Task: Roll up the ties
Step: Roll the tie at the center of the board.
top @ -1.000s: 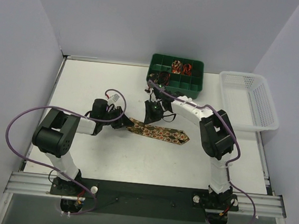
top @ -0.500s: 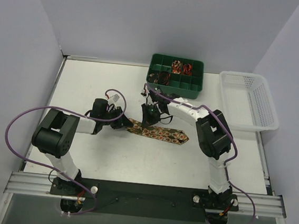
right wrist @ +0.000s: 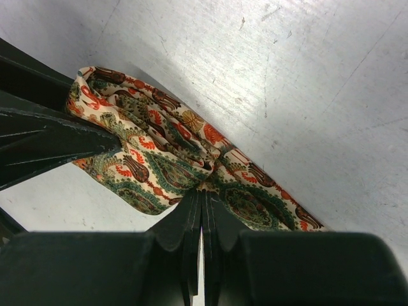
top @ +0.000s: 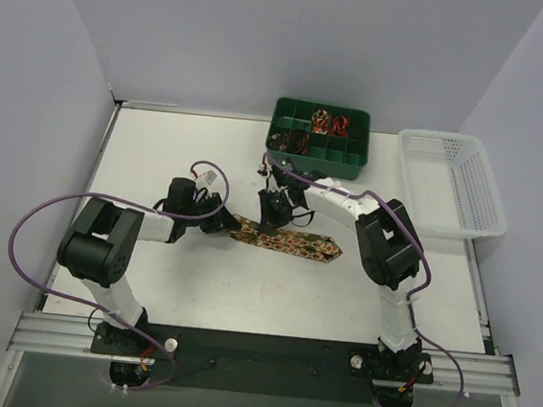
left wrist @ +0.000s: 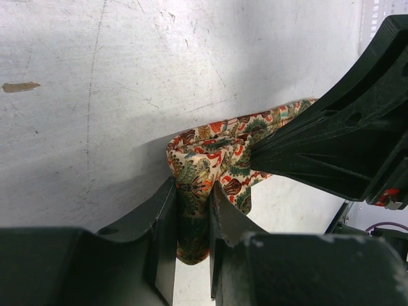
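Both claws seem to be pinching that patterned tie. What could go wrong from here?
The right claw pinches only a small pucker of the tie, so the fabric could slip out. The left claw holds a loose fold that might spring open. The two claws sit very close and could bump.

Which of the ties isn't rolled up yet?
The long tie stretched across the table, one end in the left gripper. The other ties sit coiled in the green tray.

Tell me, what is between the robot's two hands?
The bunched end of the tie. The left hand grips it, and the right hand pinches it with its tips shut. Both wrist views show this up close.
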